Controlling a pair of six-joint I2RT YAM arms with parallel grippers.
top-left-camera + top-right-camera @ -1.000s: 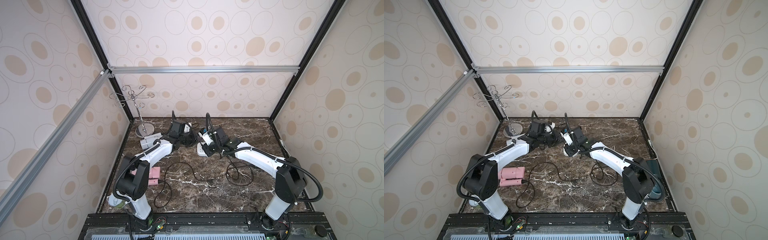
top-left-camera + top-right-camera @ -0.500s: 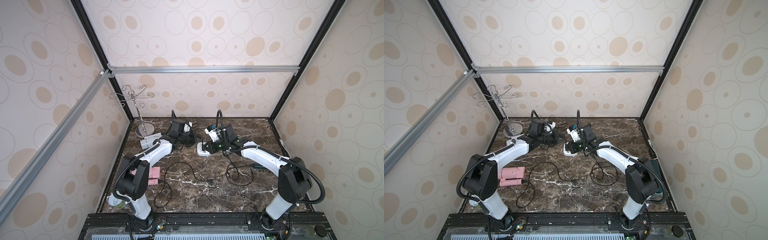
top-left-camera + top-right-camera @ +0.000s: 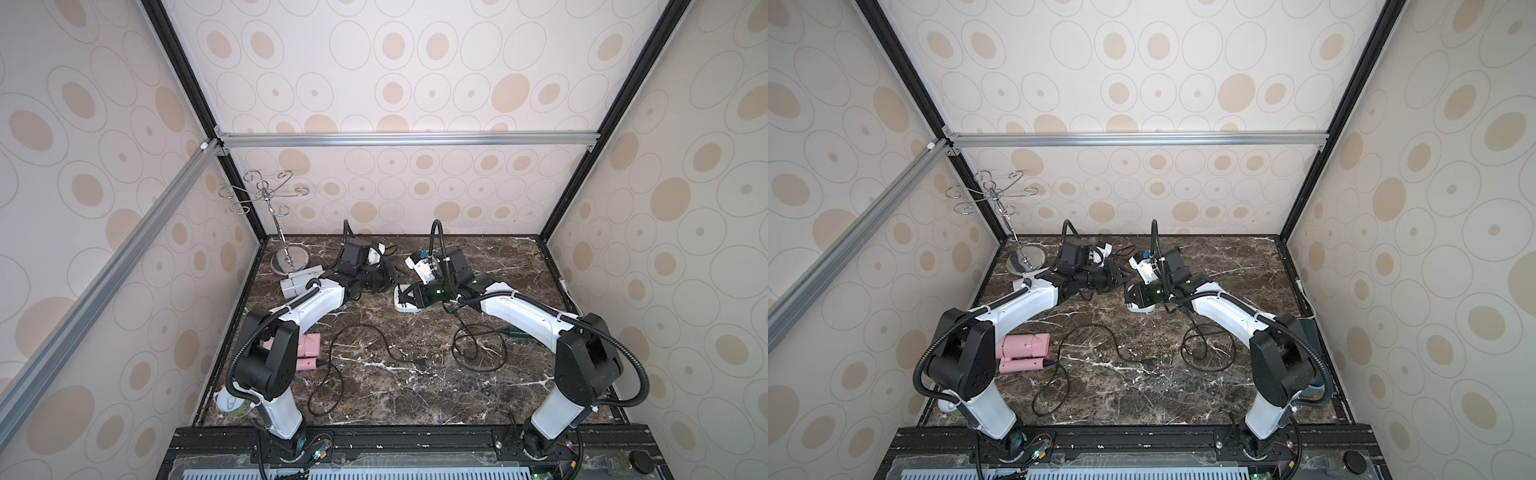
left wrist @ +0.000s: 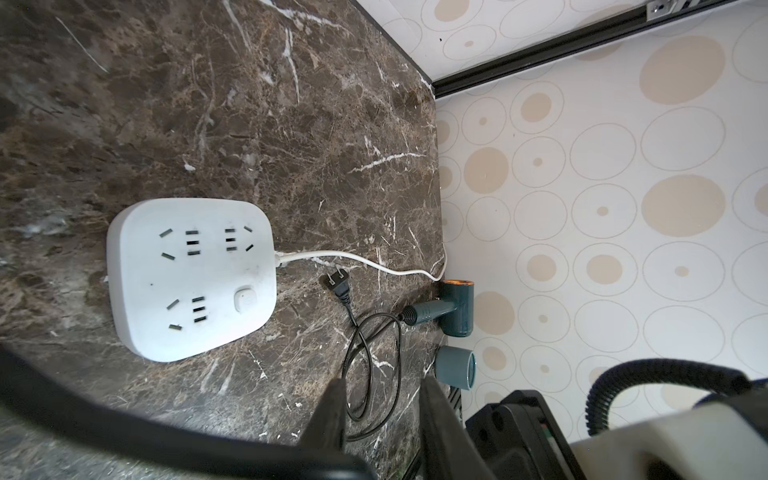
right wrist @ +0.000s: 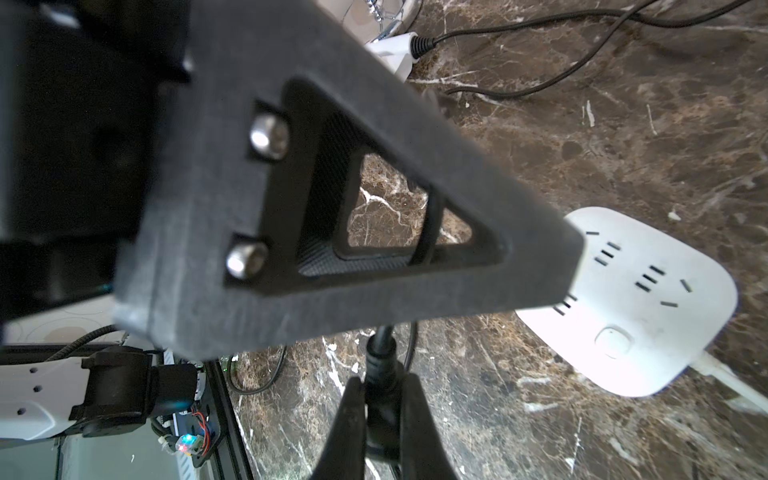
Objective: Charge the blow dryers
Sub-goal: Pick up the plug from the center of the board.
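Marble desk [image 3: 415, 386] holds pink dryer [image 3: 307, 353], white dryer [image 3: 297, 284], green dryer [image 4: 455, 307], all 3 apart.
Right fingers [image 5: 347, 424] pinch a black plug [image 5: 380, 359] by the socket block [image 5: 648, 291]; left fingers [image 4: 328, 419] stand slightly apart, empty.

Treat the bench [image 4: 291, 124] as polished stone: it has a dark brown marble look, white veins and a faint sheen. The socket block [image 4: 191, 278] is smooth white plastic with a satin, lightly scuffed finish. The green dryer [image 4: 453, 309] shows matt plastic; the pink dryer [image 3: 1023, 351] has a smoother, slightly glossy shell. You will find the fingers [image 5: 332, 309] of the left pincer [image 4: 380, 407] matt black with a grainy, rough face, fixed by bright metal screws [image 5: 269, 136]. The plug [image 5: 380, 361] is a ribbed, black, rubber-like moulding. The stand [image 3: 286, 262] is mirror-bright metal.
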